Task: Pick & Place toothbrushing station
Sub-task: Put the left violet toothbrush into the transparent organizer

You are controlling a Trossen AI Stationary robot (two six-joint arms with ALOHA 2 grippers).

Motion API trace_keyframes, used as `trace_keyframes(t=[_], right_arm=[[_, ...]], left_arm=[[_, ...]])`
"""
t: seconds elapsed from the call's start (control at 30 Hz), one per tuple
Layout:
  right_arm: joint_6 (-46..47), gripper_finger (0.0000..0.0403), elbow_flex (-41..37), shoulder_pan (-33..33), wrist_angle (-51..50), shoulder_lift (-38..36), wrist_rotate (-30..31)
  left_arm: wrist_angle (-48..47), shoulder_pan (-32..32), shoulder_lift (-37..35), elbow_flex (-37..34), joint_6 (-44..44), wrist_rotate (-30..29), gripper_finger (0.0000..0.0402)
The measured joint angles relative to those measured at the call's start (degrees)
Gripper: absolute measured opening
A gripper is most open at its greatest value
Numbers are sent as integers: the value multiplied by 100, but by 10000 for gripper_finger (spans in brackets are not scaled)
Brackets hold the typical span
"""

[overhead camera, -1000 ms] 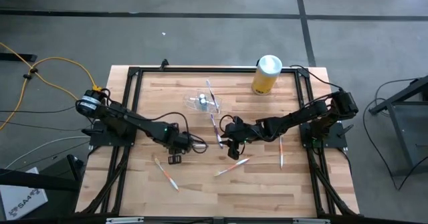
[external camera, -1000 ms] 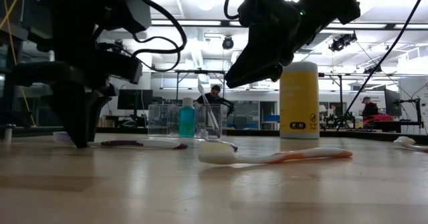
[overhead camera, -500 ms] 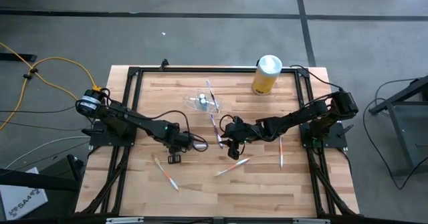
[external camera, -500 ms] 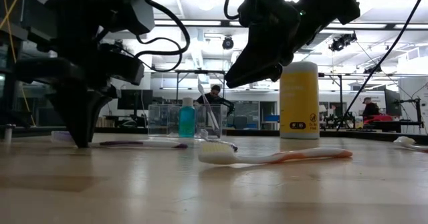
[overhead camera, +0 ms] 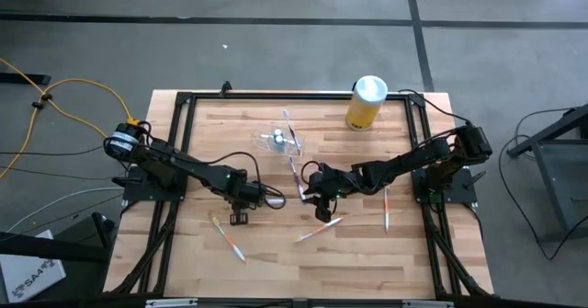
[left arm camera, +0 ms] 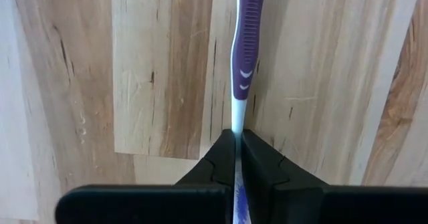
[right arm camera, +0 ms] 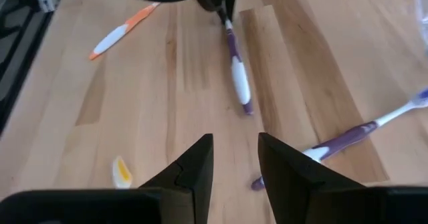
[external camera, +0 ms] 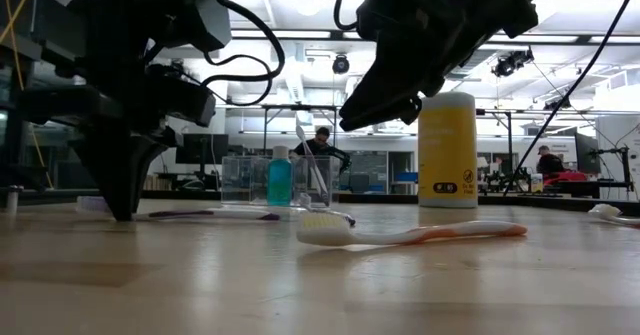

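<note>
Toothbrushing station (overhead camera: 278, 140) sits at about twelve o'clock on the counter (overhead camera: 276, 253), untouched. Left pincer (left arm camera: 238, 147) is clamped on a purple toothbrush (left arm camera: 243, 43) lying flat at centre; right pincer (right arm camera: 234, 158) hovers just beside it, fingers parted, holding nothing.

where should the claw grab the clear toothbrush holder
Probably the top rim of the clear holder, coming straight down with the open right claw. It stands upright with thin walls, and the blue bottle and a toothbrush fill one end, so pinch the emptier end's wall.
</note>
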Motion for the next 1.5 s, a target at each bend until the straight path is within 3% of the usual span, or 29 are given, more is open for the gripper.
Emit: trace_keyframes(t=[0.67,0.97,1.27,1.5], right_arm=[[36,110,2,2,52,0,-36],[39,110,0,178,142,0,0],[44,110,0,264,164,0,4],[44,110,0,332,107,0,2]], left_arm=[[340,-7,-13,27,280,-168,117],[579,290,-11,101,890,-225,124],[2024,518,1,136,1393,-502,124],[1644,674,5,129,1264,-392,124]])
